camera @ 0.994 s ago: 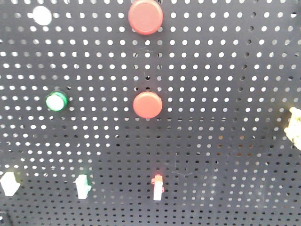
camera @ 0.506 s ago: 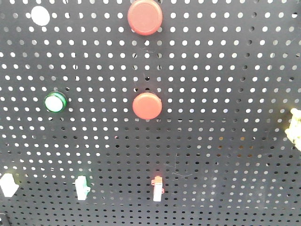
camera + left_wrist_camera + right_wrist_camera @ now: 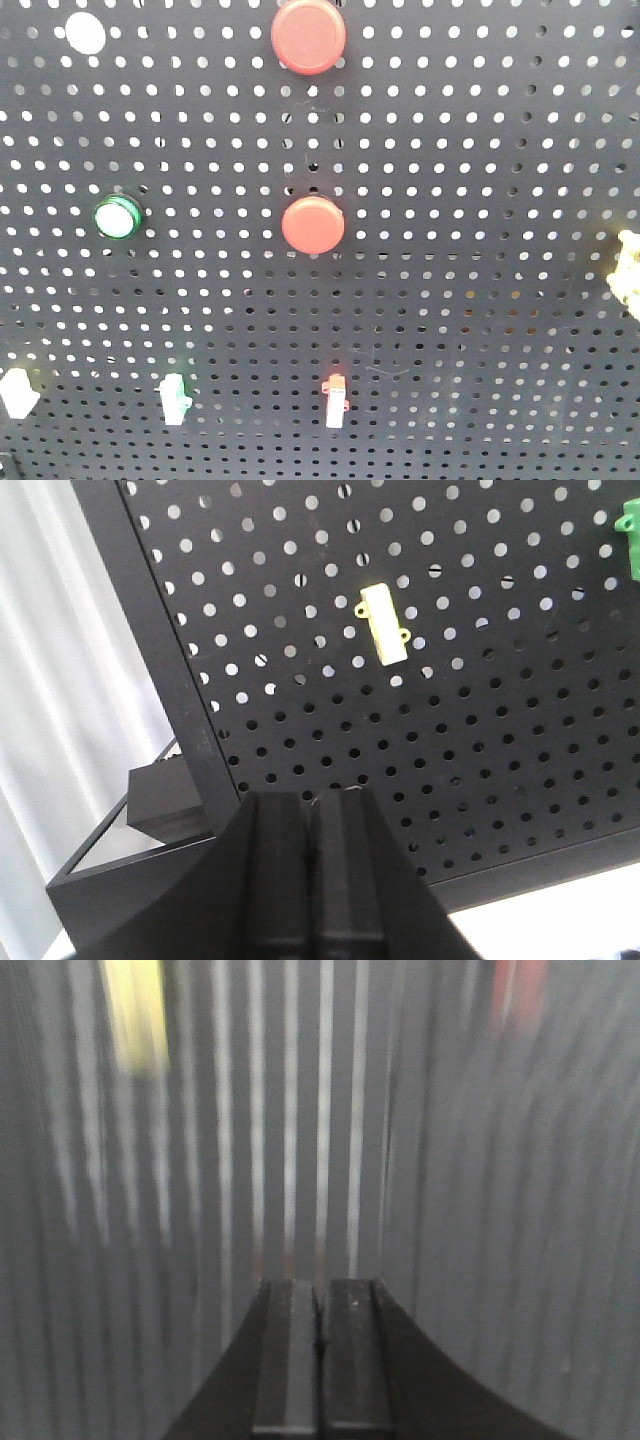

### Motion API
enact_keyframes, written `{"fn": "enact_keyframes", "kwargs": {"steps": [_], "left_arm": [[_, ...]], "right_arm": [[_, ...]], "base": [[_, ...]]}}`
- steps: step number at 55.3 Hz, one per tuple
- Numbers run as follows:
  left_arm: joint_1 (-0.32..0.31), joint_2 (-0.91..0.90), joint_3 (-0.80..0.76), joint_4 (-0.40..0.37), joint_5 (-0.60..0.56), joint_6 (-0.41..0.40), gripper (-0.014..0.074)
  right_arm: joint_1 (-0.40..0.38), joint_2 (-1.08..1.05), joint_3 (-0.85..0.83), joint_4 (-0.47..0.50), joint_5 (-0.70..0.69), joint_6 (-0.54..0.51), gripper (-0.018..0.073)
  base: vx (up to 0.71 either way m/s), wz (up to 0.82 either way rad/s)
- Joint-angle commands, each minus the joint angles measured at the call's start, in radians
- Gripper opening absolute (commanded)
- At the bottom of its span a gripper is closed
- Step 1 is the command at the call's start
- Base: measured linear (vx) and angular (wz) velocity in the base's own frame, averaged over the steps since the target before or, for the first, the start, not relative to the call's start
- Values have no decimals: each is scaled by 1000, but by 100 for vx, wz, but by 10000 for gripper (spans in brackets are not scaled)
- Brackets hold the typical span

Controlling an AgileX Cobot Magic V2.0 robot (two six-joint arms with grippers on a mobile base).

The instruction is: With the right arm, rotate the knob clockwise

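A black perforated metal panel [image 3: 480,150] fills the front view, and near its middle sits a flat round red push-button [image 3: 313,224], the landmark here. Straight above it, at the top edge, is a larger round red button [image 3: 308,36]; level with it to the left is a round green-rimmed white button [image 3: 118,218]; far up-left of it is a plain white round disc [image 3: 86,33]. Below it runs a row of small bar-shaped fittings: a red-topped one [image 3: 336,399] directly beneath, a green-edged one [image 3: 175,398] left of that, and a pale one [image 3: 18,391] at the left border. A lumpy pale yellow piece [image 3: 628,268] shows far right of the landmark, cut by the frame. Which of these is the knob cannot be told. The left end effector [image 3: 308,810] has its fingers pressed together, gripping nothing, below a yellow bar-shaped fitting [image 3: 384,624]. The right end effector [image 3: 320,1305] is likewise closed and empty, facing a streaked blur of the panel.
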Motion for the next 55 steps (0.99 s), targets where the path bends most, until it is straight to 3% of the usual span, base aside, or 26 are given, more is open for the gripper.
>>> {"fn": "enact_keyframes", "kwargs": {"steps": [1,13,22,28,36,47,50,55], "left_arm": [[-8,-16,33,-5,-76,-4,-6],[-8,-16,33,-5,-76,-4,-6],[-8,-16,33,-5,-76,-4,-6],[-8,-16,33,-5,-76,-4,-6],[-8,-16,33,-5,-76,-4,-6],[-8,-16,33,-5,-76,-4,-6],[-8,-16,33,-5,-76,-4,-6],[-8,-16,33,-5,-76,-4,-6]], "right_arm": [[0,160,-231,-3,-83,-57,-8],[0,496,-655,11,-22,-63,-8],[0,615,-815,103,58,2,-8],[0,660,-878,116,135,-28,-8],[6,716,-955,164,295,-247,-8],[118,779,-1017,476,385,-676,-8],[145,785,-1018,507,382,-796,-8],[163,785,-1018,510,379,-894,-8]], "base": [[0,0],[0,0],[0,0],[0,0],[0,0],[0,0],[0,0],[0,0]]}}
